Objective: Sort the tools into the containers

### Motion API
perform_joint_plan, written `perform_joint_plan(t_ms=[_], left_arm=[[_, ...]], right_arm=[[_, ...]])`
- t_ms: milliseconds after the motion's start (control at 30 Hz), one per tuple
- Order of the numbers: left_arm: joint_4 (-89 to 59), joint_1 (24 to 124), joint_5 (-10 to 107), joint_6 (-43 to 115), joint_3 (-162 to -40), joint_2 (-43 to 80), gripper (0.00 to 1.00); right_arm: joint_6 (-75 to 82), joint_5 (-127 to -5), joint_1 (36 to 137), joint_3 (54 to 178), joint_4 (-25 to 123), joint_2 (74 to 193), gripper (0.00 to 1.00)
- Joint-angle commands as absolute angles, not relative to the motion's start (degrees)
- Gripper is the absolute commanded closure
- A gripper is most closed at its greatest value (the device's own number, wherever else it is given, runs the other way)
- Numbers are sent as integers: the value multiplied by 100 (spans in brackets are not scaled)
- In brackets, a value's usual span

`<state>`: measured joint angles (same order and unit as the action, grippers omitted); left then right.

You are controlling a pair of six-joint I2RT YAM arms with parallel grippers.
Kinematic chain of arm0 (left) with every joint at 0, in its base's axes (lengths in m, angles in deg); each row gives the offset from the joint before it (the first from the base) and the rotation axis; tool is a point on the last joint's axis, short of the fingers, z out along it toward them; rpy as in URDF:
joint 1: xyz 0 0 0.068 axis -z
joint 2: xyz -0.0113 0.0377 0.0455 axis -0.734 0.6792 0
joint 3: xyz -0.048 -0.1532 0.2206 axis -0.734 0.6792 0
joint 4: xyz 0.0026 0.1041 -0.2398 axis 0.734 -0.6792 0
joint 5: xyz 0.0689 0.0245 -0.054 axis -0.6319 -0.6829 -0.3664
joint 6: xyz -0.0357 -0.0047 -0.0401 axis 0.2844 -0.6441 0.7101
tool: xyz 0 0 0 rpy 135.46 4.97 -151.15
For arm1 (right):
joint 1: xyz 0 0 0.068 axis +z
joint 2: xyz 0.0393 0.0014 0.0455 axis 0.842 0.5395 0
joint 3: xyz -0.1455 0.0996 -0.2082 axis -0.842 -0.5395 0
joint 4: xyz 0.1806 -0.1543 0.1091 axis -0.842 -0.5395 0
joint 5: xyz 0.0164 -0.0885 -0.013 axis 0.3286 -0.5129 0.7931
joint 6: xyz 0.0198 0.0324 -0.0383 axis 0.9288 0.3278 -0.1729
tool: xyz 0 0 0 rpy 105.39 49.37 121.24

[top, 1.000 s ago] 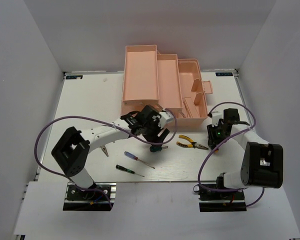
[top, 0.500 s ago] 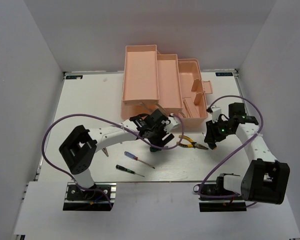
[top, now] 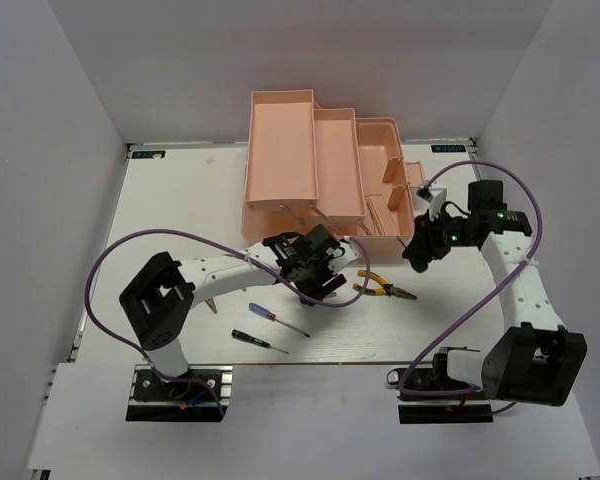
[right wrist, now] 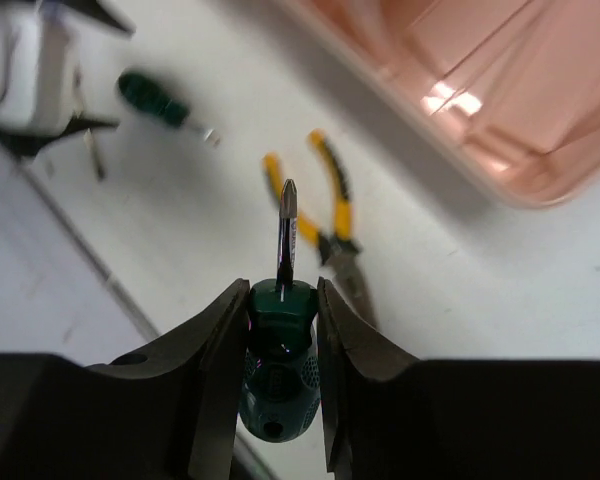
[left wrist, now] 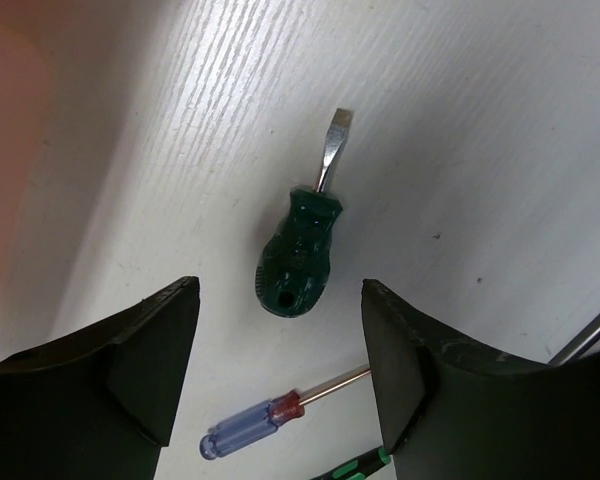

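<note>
Holding a stubby cross-tip driver (right wrist: 278,350) by its fat green handle, the right claw (top: 421,250) is pinched shut on it. The metal tip pokes out in front. The claw hangs above the counter (top: 180,200) at the middle right of the top view, just beside the right end of the pink toolbox (top: 315,160). I think it is up there so the driver can be dropped into one of the trays.

The toolbox stands open at the top middle, with its trays spread out like steps. That way tools can go in from above.

The left claw (left wrist: 278,325) is wide. It has one finger on each side of a stubby flat-tip driver (left wrist: 298,262), which lies flat on the counter in the middle of the left wrist view. The fingers do not touch it. I think they sit like this so they can squeeze the fat handle next.

A thin blue-handled screwdriver (left wrist: 245,428) lies near it, low in that view, so the claw must take care not to bump it.

In the top view the yellow pliers (top: 383,288) lie on the counter between the two claws. A thin dark green screwdriver (top: 258,341) lies lower down. These are not sorted yet.
</note>
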<state>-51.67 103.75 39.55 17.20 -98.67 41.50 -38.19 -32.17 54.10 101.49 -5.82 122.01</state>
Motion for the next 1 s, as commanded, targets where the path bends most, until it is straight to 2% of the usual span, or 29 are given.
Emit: perform_joint_plan(t_ms=[0,133,267,300,367,400,433,500,800,900,967], left_arm=[[-5237,10409,3753,1647,-9866,4133,24],[-5290,10461,3701,1647,-9866,4186,27],[-5290,10461,3753,1647,-9813,4238,30],[-5290,10461,3805,1647,-9813,4308,31],[-5290,10514,3858,1647,-9813,4369,35],[-5290,10514,3859,1647,-9813,4370,36],[-5290,10514,3859,1647,-9813,4440,38],[-5290,10514,3859,1647,-9813,4519,41],[-5351,10620,3797,1647,-9813,4906,47],[-5351,10672,3744,1647,-9813,4967,54],[-5351,10672,3744,1647,-9865,5020,69]], right_arm=[[-2505,-3483,5445,10372,1332,12473,100],[-1670,-4018,5541,10863,2108,13316,100],[-1475,-4310,5691,11346,2427,14055,100],[-1457,-4363,5726,11478,2409,14335,97],[-1422,-4407,5726,11645,2331,14468,72],[-1413,-4398,5726,11725,2295,14600,55],[-1387,-4381,5874,11743,2286,14636,47],[-1352,-4337,5884,11726,2295,14628,38],[-1377,-4161,5840,11059,2427,13916,37],[-1570,-4100,5814,10751,2278,13530,37],[-1720,-4065,5814,10443,2129,13231,37]])
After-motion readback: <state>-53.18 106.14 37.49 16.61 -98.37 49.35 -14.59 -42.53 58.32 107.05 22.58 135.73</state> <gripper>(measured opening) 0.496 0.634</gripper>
